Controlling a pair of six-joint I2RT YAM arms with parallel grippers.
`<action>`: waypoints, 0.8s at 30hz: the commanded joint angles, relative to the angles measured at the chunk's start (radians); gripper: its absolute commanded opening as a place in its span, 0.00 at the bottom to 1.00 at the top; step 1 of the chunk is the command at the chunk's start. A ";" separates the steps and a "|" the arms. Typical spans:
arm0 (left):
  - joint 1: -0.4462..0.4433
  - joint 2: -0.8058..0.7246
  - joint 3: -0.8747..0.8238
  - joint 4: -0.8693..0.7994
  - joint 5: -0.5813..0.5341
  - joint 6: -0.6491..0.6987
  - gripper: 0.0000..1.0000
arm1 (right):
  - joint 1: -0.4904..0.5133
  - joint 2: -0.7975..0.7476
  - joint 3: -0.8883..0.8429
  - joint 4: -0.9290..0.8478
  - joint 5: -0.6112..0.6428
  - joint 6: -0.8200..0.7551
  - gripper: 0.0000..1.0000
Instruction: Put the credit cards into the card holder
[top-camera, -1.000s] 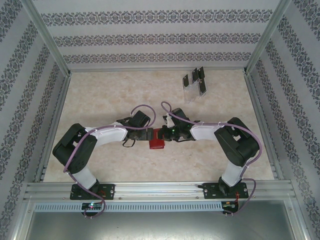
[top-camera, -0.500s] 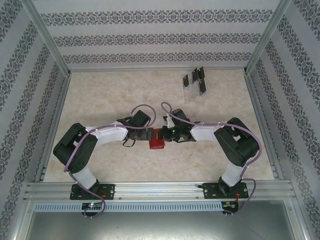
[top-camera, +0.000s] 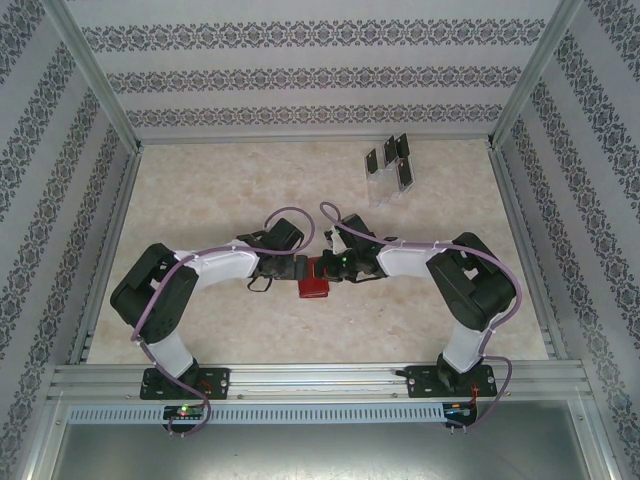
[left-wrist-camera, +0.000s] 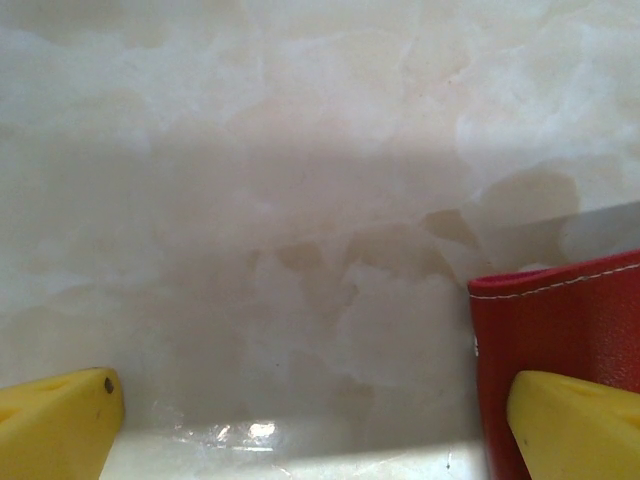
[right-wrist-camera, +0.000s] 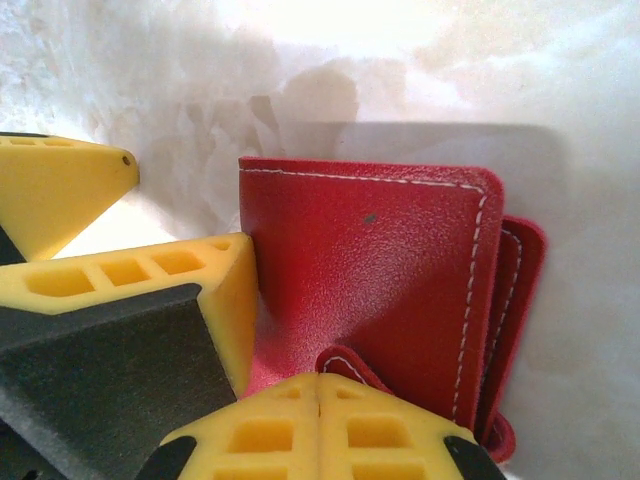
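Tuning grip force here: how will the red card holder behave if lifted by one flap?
Probably floppy: the card holder shows thin stitched flaps fanned apart, so the rest would likely swing open. Its pebbled, leather-like surface should grip rather than slip. Being flat and thin, it should slide when pushed, not roll.

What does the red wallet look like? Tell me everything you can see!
The red wallet is small and roughly square, with rounded corners and pale stitching along its edges. Its skin looks grainy, like leather. It is folded, with layers peeking out on one side. It sits on the pale marbled table. The shut right gripper has its fingertips at one edge, by a little rounded flap; whether they pinch it I cannot tell. A finger of the open left gripper rests against another edge.
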 joint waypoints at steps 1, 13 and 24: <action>-0.020 0.082 -0.001 0.043 0.070 0.032 1.00 | -0.022 0.059 -0.044 -0.184 0.141 -0.012 0.05; 0.007 0.002 0.115 -0.011 0.039 0.054 1.00 | -0.072 -0.288 0.216 -0.325 0.071 -0.058 0.80; 0.152 -0.449 0.041 -0.067 -0.228 0.207 1.00 | -0.337 -0.824 0.058 -0.460 0.568 -0.205 0.98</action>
